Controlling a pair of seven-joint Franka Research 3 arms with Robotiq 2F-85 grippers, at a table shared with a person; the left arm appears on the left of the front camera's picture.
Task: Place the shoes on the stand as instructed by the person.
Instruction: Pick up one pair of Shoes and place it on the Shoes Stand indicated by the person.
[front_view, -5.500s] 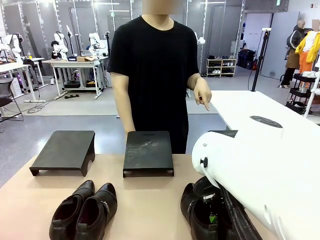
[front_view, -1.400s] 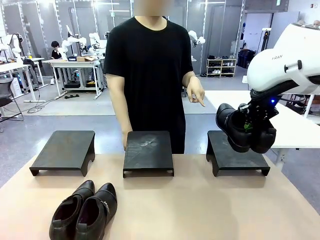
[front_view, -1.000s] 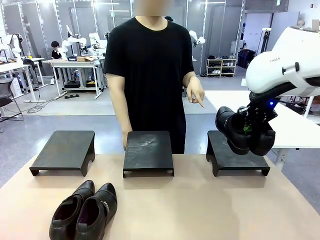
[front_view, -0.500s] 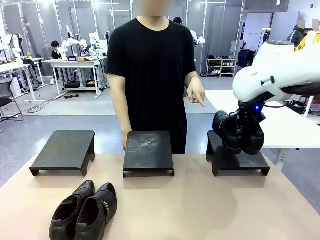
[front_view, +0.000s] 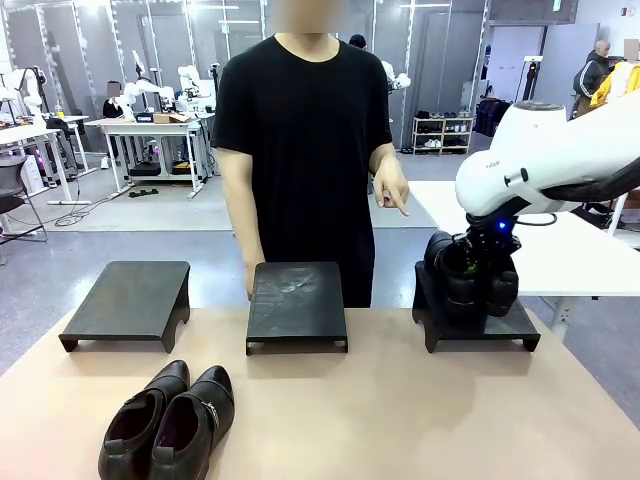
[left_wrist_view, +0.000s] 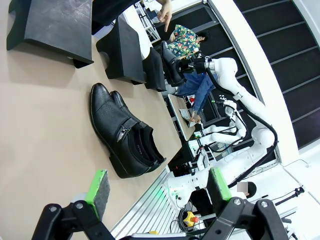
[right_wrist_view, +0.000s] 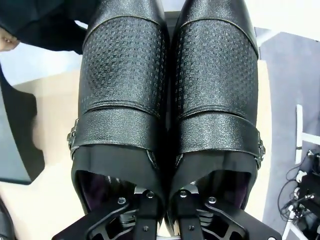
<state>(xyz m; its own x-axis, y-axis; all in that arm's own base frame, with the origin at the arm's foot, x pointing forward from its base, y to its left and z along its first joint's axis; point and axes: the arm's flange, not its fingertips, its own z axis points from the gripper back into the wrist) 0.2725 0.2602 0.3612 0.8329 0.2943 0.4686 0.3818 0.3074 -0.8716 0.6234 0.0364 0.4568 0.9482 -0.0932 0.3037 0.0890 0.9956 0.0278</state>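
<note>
While we are clamping our right gripper shut on the adjoining inner walls of the textured pair, those shoes are hanging roughly level beneath it, over the right stand. We cannot tell whether the toes are touching its top. From the right wrist, the textured pair is running away from the right gripper side by side, each shoe carrying a strap and a small side buckle. Left of this gripper the person is pointing one finger of a hand downward. Our left gripper is hanging spread wide, grasping nothing. Ahead of it the second pair is lying on the table, with the middle stand beyond.
</note>
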